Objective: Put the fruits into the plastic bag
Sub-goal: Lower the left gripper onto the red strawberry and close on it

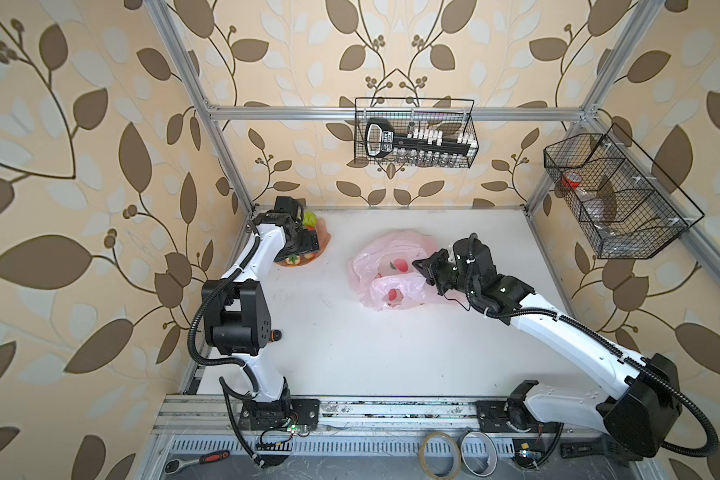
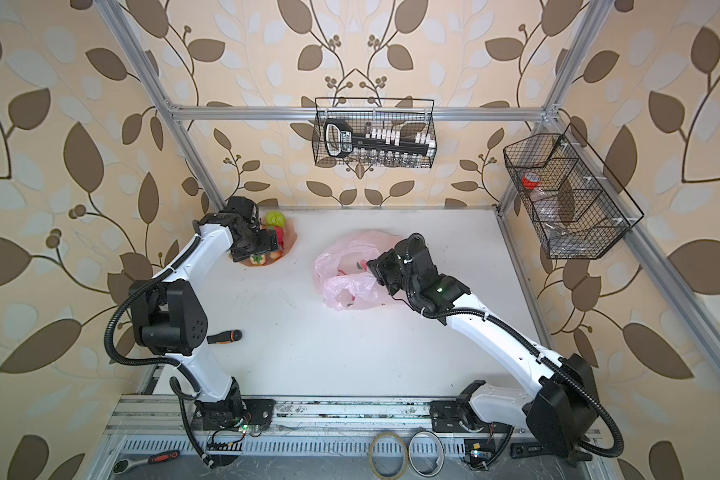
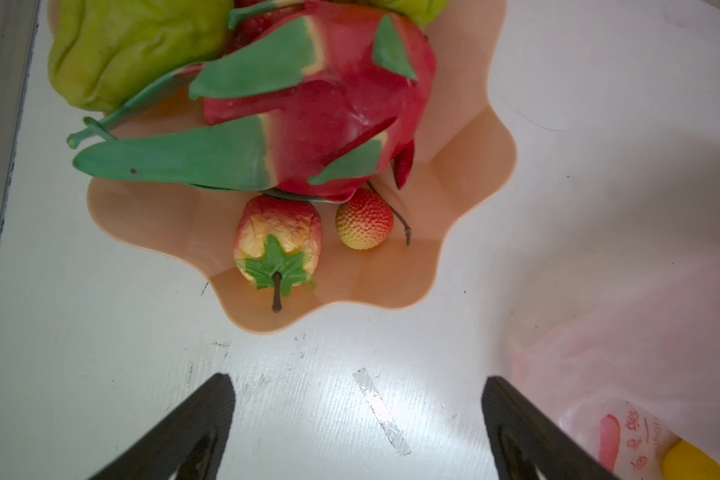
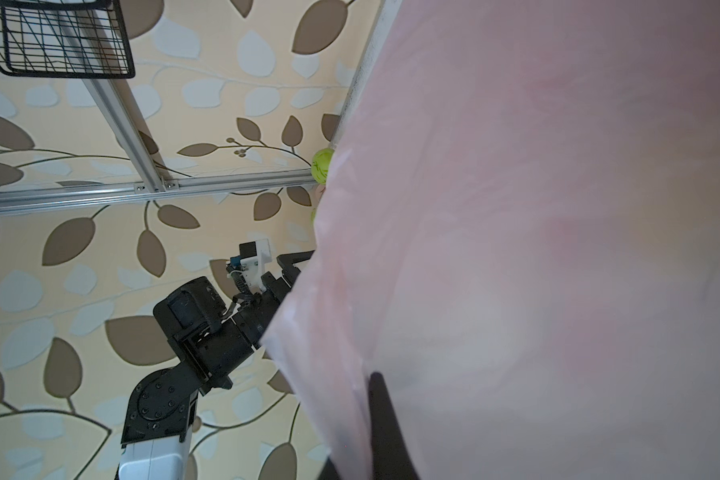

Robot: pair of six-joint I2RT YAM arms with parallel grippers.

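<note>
Soft even daylight, blurred close-ups

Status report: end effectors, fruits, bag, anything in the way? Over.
Left end effector open, empty, near dish. Right end effector shut on bag. Dragon fruit and small fruits in dish; lemon inside bag. Nothing standing between them.

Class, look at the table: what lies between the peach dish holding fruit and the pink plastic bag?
Nothing. Only bare white table separates the dish from the plastic bag; both top views and the left wrist view show that gap.
</note>
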